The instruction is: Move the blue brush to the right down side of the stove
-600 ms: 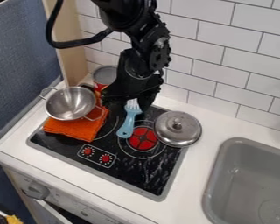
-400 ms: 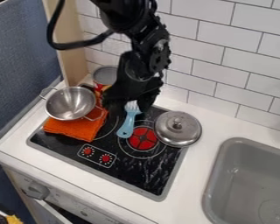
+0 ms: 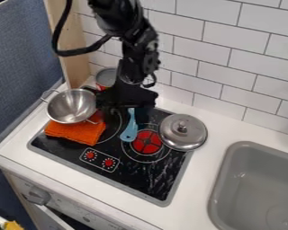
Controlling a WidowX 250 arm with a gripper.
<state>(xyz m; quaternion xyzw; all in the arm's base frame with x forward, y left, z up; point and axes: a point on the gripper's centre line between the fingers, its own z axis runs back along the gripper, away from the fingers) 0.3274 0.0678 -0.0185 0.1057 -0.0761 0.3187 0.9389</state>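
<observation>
Over the back of the black stove, the black gripper hangs at the far end of the light-blue plastic brush; whether it is open or closed cannot be told. The brush lies beside the red burner, probably light, stiff, slightly slippery, best gripped mid-handle. The round metal lid crowds its right; the front right offers room.

White counter, black stove set into it. Folded orange cloth on the stove's left, blue brush toward the far middle, metal lid at the far right.
</observation>
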